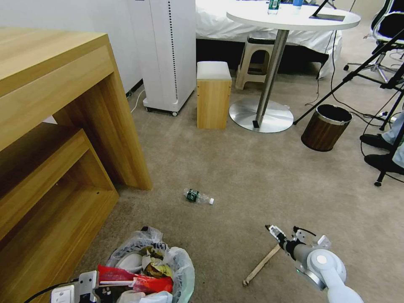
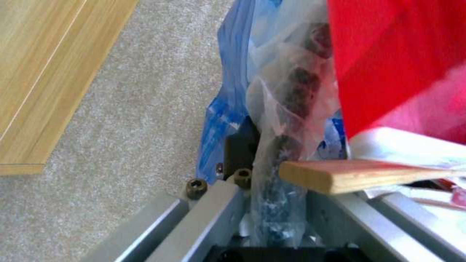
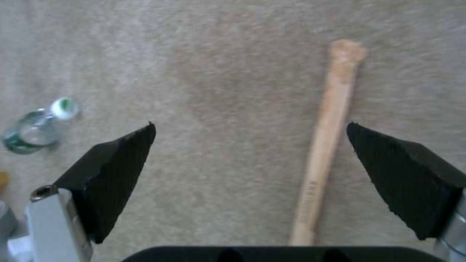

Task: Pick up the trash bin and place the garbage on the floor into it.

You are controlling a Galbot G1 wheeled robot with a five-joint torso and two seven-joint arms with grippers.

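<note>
The trash bin [image 1: 179, 269], lined with a crinkly whitish bag, sits at the lower left of the head view, holding red wrappers [image 1: 139, 281] and crumpled paper. My left gripper [image 1: 80, 288] is shut on its rim; in the left wrist view the bag [image 2: 276, 120] runs down between the fingers, beside a wooden piece [image 2: 340, 174] and a red wrapper [image 2: 388, 54]. My right gripper [image 1: 283, 235] hangs open just above the floor [image 1: 252, 168]. A wooden stick [image 3: 325, 145] lies between its pads [image 3: 116, 171], closer to one. A green-label bottle [image 1: 198, 196] lies on the carpet farther ahead.
A wooden desk [image 1: 50, 126] fills the left side. Ahead stand a white appliance [image 1: 168, 54], a wooden stool [image 1: 213, 94], a round pedestal table [image 1: 290, 21] and a brown metal-rimmed bin [image 1: 325, 127]. Tripod legs [image 1: 349, 80] and a seated person's shoes [image 1: 378, 151] are at the right.
</note>
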